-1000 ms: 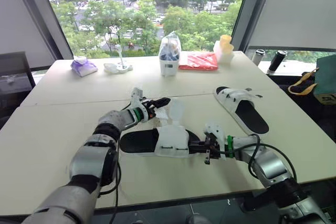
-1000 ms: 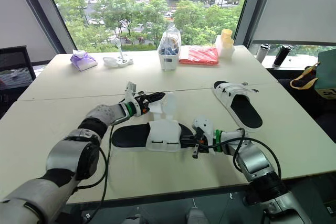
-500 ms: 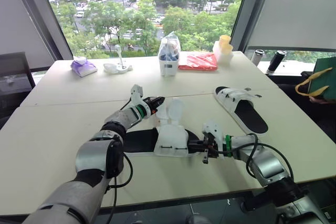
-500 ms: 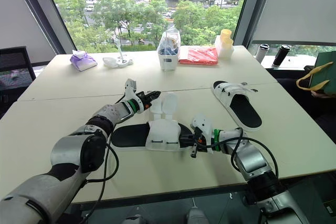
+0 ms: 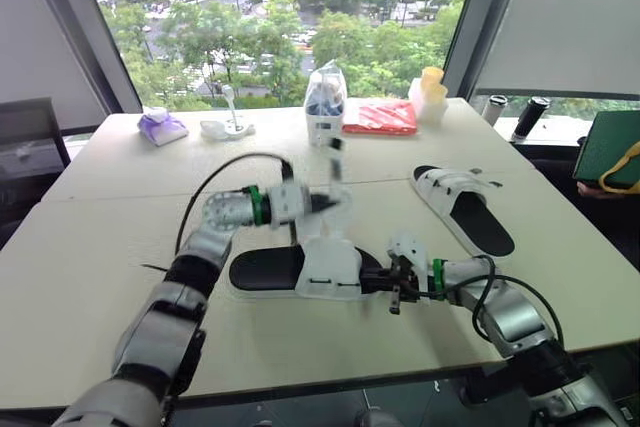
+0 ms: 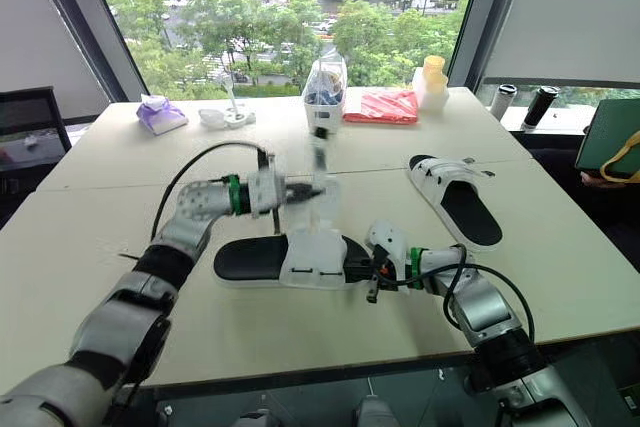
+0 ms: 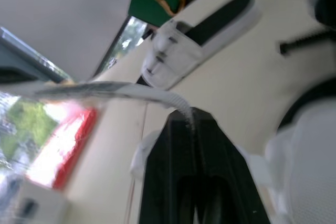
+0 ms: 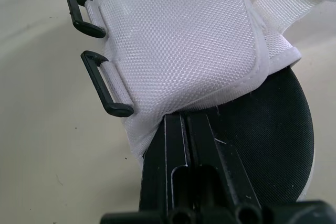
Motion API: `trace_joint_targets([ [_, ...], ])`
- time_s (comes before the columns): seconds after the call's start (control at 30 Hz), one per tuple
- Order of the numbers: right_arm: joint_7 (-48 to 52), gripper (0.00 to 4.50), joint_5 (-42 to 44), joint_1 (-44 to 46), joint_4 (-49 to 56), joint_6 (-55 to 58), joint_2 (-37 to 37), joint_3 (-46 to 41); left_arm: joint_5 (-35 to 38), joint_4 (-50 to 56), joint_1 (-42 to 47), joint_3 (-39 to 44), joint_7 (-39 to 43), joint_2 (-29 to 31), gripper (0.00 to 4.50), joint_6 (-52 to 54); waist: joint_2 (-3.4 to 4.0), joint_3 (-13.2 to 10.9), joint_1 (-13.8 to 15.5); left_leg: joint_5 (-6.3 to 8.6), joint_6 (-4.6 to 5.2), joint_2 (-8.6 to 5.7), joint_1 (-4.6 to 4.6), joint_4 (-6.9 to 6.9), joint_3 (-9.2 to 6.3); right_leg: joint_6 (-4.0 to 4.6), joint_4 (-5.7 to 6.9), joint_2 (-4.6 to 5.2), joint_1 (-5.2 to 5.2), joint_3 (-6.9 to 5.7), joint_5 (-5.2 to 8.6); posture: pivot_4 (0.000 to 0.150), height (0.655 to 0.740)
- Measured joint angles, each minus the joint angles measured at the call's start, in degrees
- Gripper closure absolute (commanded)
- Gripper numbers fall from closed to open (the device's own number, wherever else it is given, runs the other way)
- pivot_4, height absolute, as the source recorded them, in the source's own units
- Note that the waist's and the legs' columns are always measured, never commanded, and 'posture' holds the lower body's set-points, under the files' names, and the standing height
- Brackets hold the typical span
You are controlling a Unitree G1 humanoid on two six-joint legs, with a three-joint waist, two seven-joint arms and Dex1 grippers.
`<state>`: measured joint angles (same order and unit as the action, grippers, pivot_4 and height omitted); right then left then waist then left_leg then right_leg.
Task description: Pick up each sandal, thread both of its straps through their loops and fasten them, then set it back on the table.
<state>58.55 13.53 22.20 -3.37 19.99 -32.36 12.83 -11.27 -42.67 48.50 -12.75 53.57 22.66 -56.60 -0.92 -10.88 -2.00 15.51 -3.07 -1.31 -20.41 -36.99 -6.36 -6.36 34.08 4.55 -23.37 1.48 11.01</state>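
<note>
A black-soled sandal with a white mesh upper (image 5: 300, 269) lies on the table's near middle. My left gripper (image 5: 318, 202) is shut on one of its white straps (image 5: 335, 162), which stands up from the sandal; the left wrist view shows the strap (image 7: 121, 90) pinched at my fingertips (image 7: 178, 129). My right gripper (image 5: 385, 282) is shut. Its fingertips (image 8: 178, 129) press where the white upper meets the footbed. Two black loops (image 8: 107, 90) hang free on the upper's side. A second sandal (image 5: 465, 207) lies flat at the right.
Along the far edge stand a clear bag (image 5: 325, 107), a red packet (image 5: 378, 117), yellow cups (image 5: 430, 87), a purple item (image 5: 160, 127) and a small white object (image 5: 225, 127). Two dark bottles (image 5: 528, 115) sit by the window. A person holds a green item at the right edge.
My left gripper has shut on the strap and pulled it up and toward the middle. The right gripper has stayed put. The green item at the right has moved a little left.
</note>
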Motion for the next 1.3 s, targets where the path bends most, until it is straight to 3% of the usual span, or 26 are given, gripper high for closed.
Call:
trace_joint_targets([
  [0.1, 0.2, 4.50, -0.1, 0.1, -1.0, -0.6, 0.0, -0.1, -15.5, -0.2, 0.4, 0.2, -11.0, 4.3, 4.48, -16.1, 0.00, 0.0, 0.3, 0.00, 0.00, -0.01, 0.10, -0.05, 0.03, -0.10, -0.02, 0.02, 0.16, 0.00, 0.09, 0.150, 0.7400],
  [0.2, 0.4, 4.50, -0.1, 0.3, -1.7, -0.8, 0.0, -0.2, -29.0, -3.9, 1.9, 0.0, -27.0, 6.5, 4.48, -17.5, -0.04, 0.1, 0.7, -0.01, 0.02, 0.01, 0.14, -0.08, 0.00, -0.13, 0.04, 0.00, 0.19, -0.04, 0.09, 0.150, 0.7400],
  [0.33, 0.8, 4.50, -0.2, 0.4, -2.2, -1.6, 0.0, -0.2, -39.8, -4.9, 4.6, -2.2, -44.4, 7.6, 4.48, -16.4, -0.06, 0.1, 0.8, -0.01, 0.02, 0.01, 0.15, -0.08, -0.02, -0.33, 0.09, -0.01, 0.19, -0.08, -0.02, 0.150, 0.7400],
  [0.43, 1.0, 4.50, -0.2, 0.5, -2.4, -1.8, 0.0, -0.1, -44.2, -5.0, 6.5, -4.4, -53.6, 8.0, 3.69, -15.2, -0.05, 0.1, 0.7, -0.01, 0.02, 0.02, 0.16, -0.05, -0.02, -0.35, 0.10, -0.01, 0.18, -0.09, -0.03, 0.150, 0.7400],
  [0.67, 1.6, 4.50, -0.2, 0.8, -3.3, -2.4, 0.0, -0.1, -48.9, -6.3, 7.7, -10.4, -65.8, 10.5, 0.18, -14.1, -0.05, 0.1, 0.8, -0.01, 0.01, 0.02, 0.15, -0.05, -0.02, -0.36, 0.10, -0.01, 0.17, -0.12, -0.03, 0.150, 0.7400],
  [0.83, 1.8, 4.50, -0.3, 0.8, -3.7, -3.3, 0.0, 0.0, -45.3, -7.8, 7.6, -11.5, -64.3, 12.7, 0.18, -15.4, -0.05, 0.1, 0.8, -0.01, 0.01, 0.03, 0.15, -0.04, -0.02, -0.34, 0.10, -0.01, 0.17, -0.14, -0.02, 0.150, 0.7400],
  [0.9, 2.0, 4.50, -0.4, 1.0, -4.0, -3.4, 0.1, 0.1, -38.2, -9.1, 6.2, -11.1, -59.5, 13.5, 0.18, -15.5, -0.03, 0.1, 0.7, 0.00, 0.01, 0.04, 0.15, -0.03, -0.02, -0.32, 0.09, 0.00, 0.17, -0.14, 0.00, 0.150, 0.7400],
  [0.97, 2.3, 4.50, -0.4, 1.6, -4.5, -3.5, 0.3, 0.5, -24.7, -8.5, 1.6, -10.3, -49.9, 14.2, 0.18, -12.6, 0.01, 0.2, 0.4, 0.00, 0.01, 0.07, 0.17, -0.01, 0.01, -0.16, 0.09, 0.02, 0.14, -0.14, 0.08, 0.150, 0.7400],
  [1.0, 2.5, 4.50, -0.4, 2.0, -4.9, -3.5, 0.5, 0.6, -13.4, -4.7, -3.3, -8.8, -41.6, 14.1, 0.18, -6.3, 0.03, 0.2, 0.1, 0.00, 0.01, 0.08, 0.13, 0.00, 0.02, -0.13, 0.11, 0.06, 0.13, -0.15, 0.08, 0.150, 0.7400],
  [1.07, 2.7, 4.50, -0.4, 2.6, -5.4, -3.6, 0.7, 0.9, 5.9, 5.1, -11.3, -6.2, -28.0, 13.2, 0.18, 11.5, -0.02, 0.1, -0.3, -0.01, 0.02, 0.10, 0.06, -0.03, -0.05, -0.10, 0.11, 0.05, 0.06, -0.18, 0.07, 0.150, 0.7400],
  [1.13, 2.7, 4.50, -0.4, 2.7, -5.7, -3.8, 0.9, 1.0, 25.4, 19.8, -17.2, -3.4, -19.8, 13.8, 0.18, 35.7, -0.15, 0.1, -0.5, -0.01, 0.02, 0.13, 0.02, -0.05, -0.13, -0.07, 0.14, 0.04, 0.06, -0.20, 0.07, 0.150, 0.7400],
  [1.23, 2.6, 4.50, -0.5, 2.5, -5.9, -4.0, 1.1, 0.9, 51.0, 38.9, -20.0, 3.0, -17.8, 17.9, 0.18, 67.1, -0.21, 0.0, -0.5, 0.00, 0.01, 0.15, 0.09, -0.03, -0.24, -0.06, 0.14, 0.00, 0.12, -0.26, 0.11, 0.150, 0.7400],
  [1.3, 2.6, 4.50, -0.5, 2.3, -5.9, -4.0, 1.2, 0.9, 65.3, 49.2, -20.9, 8.8, -20.0, 19.1, 0.18, 81.7, -0.07, 0.1, -0.6, 0.01, 0.01, 0.13, 0.15, -0.01, -0.24, -0.06, 0.06, 0.01, 0.22, -0.26, 0.14, 0.150, 0.7400],
])
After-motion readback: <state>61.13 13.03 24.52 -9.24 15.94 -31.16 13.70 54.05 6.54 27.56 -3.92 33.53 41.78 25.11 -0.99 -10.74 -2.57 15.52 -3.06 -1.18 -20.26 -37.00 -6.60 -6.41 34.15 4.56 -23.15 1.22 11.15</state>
